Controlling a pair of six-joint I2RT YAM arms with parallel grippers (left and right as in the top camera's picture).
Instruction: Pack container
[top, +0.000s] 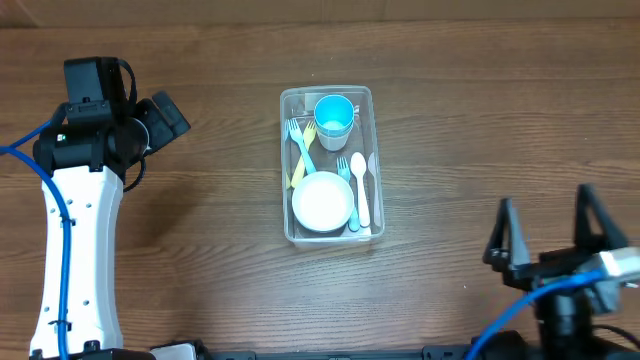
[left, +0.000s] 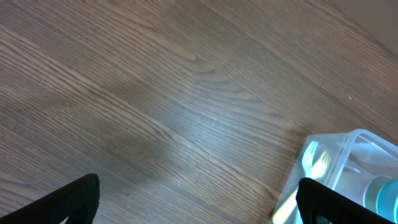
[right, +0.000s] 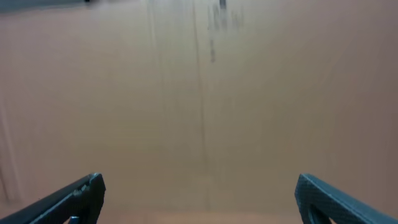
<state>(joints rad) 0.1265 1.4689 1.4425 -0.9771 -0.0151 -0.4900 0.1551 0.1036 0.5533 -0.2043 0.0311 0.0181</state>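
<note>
The container (top: 284, 160), a clear plastic bin, stands at the table's middle. Inside it are a blue cup (top: 334, 114), a white bowl (top: 322, 202), blue and yellow forks (top: 301, 148) and pale spoons (top: 361, 190). My left gripper (top: 168, 118) hangs well to the left of the bin. In the left wrist view it (left: 199, 202) is open over bare wood, with a corner of the container (left: 348, 155) at the lower right. At the front right, my right gripper (top: 548, 230) is open with nothing between its fingers; the right wrist view shows it (right: 199, 190) facing a blurred brown surface.
The wooden table (top: 200, 250) spreads around the bin. The white left arm (top: 75, 250) runs along the left side, with a blue cable beside it. Another blue cable (top: 520, 315) trails from the right arm at the front edge.
</note>
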